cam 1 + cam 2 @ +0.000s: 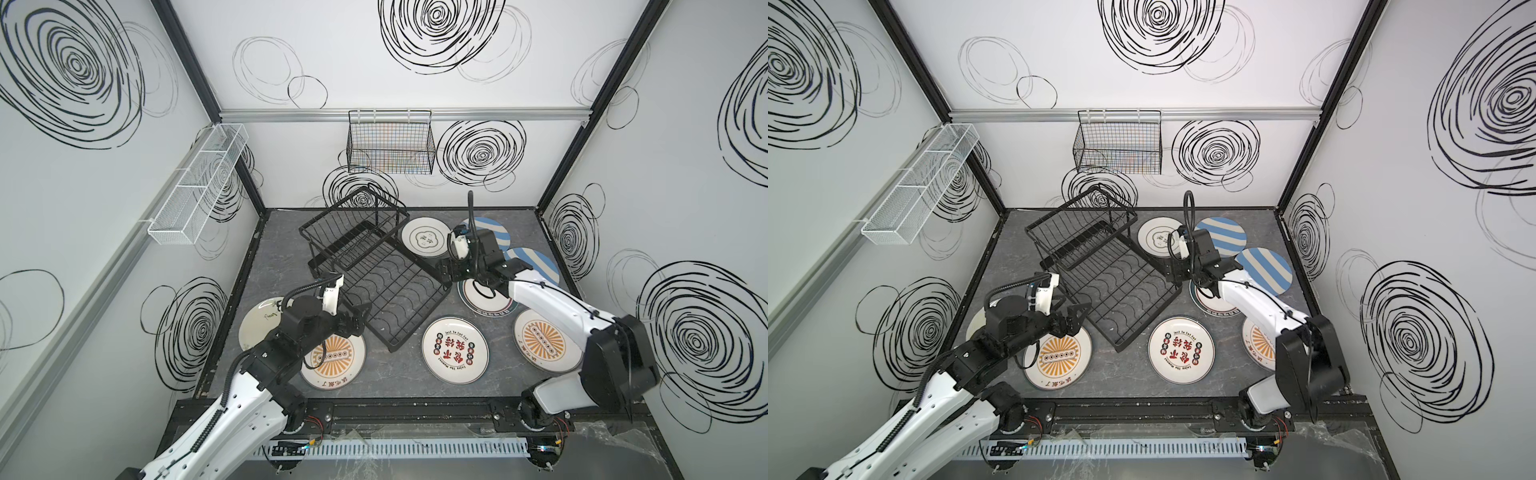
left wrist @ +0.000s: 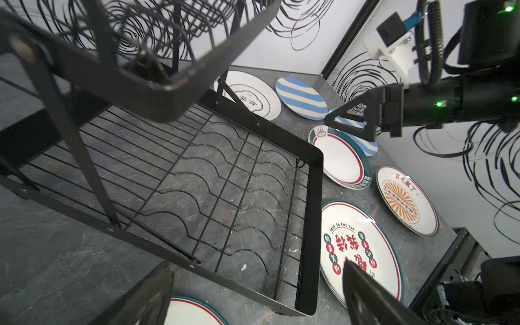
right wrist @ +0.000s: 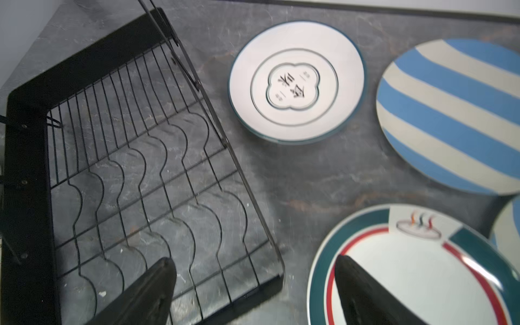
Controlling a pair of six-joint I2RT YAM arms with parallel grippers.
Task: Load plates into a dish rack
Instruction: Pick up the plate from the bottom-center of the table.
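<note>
Where one rack (image 1: 420, 318) stands, perhaps eight plates (image 1: 455, 349) lie.

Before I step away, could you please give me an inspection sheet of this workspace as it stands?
Surface: dark marbled tabletop; no spills seen.
Job's things: dish rack empty, set at an angle; eight plates lie flat around it, none loaded, among them the red-lettered plate.
Clutter: nothing seen.
Pincers: left pincer open, empty, at the rack's near corner; right pincer open, empty, between the rack and the green-rimmed plate.
Cables: a black hose arches above the right wrist; another loops off the left.
Surroundings: swirl-patterned walls; black wire basket on the rear wall; white mesh tray on a side wall.
</note>
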